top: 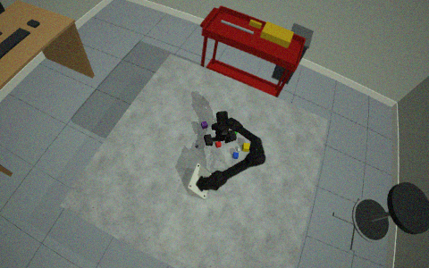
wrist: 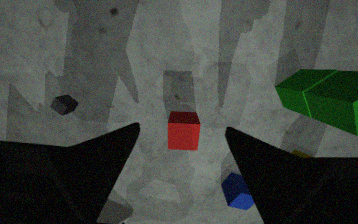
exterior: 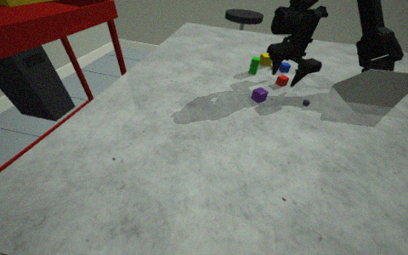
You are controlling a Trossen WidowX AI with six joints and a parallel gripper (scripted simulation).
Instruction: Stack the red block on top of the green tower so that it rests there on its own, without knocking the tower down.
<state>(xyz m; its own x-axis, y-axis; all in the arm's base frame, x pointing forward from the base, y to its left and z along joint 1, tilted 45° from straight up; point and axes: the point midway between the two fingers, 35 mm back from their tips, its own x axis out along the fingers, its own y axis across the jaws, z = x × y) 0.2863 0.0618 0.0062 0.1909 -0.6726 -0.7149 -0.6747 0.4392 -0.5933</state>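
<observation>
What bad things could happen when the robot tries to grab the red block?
The open gripper hangs above the red block without holding it. The blue block sits close to one finger, so descending might bump it. Later, the green tower is narrow, so a clumsy placement could topple it.

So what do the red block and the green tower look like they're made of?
Red block: looks like hard plastic or painted wood, matte; flat even colour, crisp edges, no shine or grain. Green tower: the same look, smooth flat faces with sharp edges. The pictures can't settle which material either one is.
</observation>
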